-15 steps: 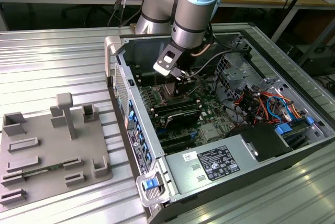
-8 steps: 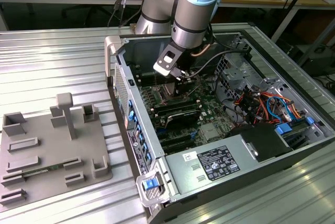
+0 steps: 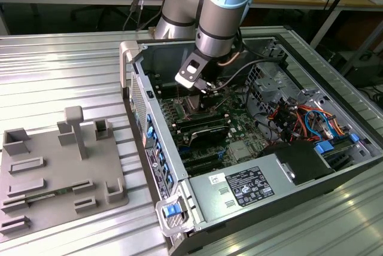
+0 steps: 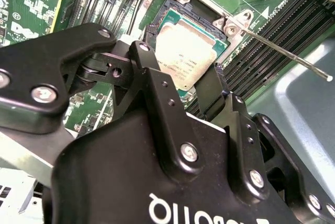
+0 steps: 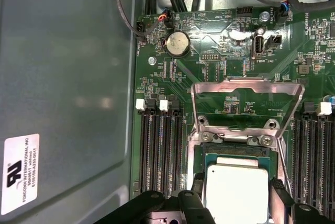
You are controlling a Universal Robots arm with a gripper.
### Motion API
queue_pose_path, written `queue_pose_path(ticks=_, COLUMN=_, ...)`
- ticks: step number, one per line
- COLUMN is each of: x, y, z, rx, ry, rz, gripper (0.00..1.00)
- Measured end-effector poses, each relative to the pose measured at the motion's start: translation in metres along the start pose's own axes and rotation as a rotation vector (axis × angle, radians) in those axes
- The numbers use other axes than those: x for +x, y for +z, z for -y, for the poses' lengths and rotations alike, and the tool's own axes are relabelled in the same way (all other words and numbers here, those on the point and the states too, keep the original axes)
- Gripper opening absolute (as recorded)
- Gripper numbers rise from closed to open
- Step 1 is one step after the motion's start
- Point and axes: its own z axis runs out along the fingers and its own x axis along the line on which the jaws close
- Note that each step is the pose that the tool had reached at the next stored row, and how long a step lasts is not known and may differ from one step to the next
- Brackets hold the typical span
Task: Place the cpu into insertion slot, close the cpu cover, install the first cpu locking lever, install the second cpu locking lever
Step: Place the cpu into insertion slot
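The cpu (image 5: 235,195), a flat square chip with a silver top, lies in the insertion slot (image 5: 238,152), whose metal rim frames it. My gripper (image 5: 236,190) straddles the chip, one black finger (image 5: 198,186) against each of two opposite edges, so it is shut on the cpu. In the second wrist view the cpu (image 4: 183,51) sits between the same fingers (image 4: 209,85). The cpu cover (image 5: 246,85), a thin silvery frame, stands swung up beyond the slot. A thin metal locking lever (image 4: 285,54) sticks out free beside the slot. In the exterior view the gripper (image 3: 200,91) reaches down into the open computer case.
Long black memory slots (image 5: 159,150) flank the socket on both sides. The case wall (image 5: 63,77) rises close by. A power supply (image 3: 245,187), bundled cables (image 3: 299,118) and drive bays crowd the exterior view's right. A grey fixture tray (image 3: 60,166) lies outside the case.
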Motion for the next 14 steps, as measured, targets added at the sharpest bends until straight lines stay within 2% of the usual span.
queue_pose_path(ticks=5, x=0.0000, y=0.0016, z=0.0000, rx=0.0001, ry=0.000, rz=0.0003, gripper=0.55)
queue_pose_path(ticks=10, x=-0.0001, y=0.0034, z=0.0001, rx=0.0005, ry=0.000, rz=0.0040, gripper=0.55)
queue_pose_path(ticks=14, x=-0.0001, y=0.0075, z=0.0003, rx=0.0007, ry=0.000, rz=0.0042, gripper=0.55)
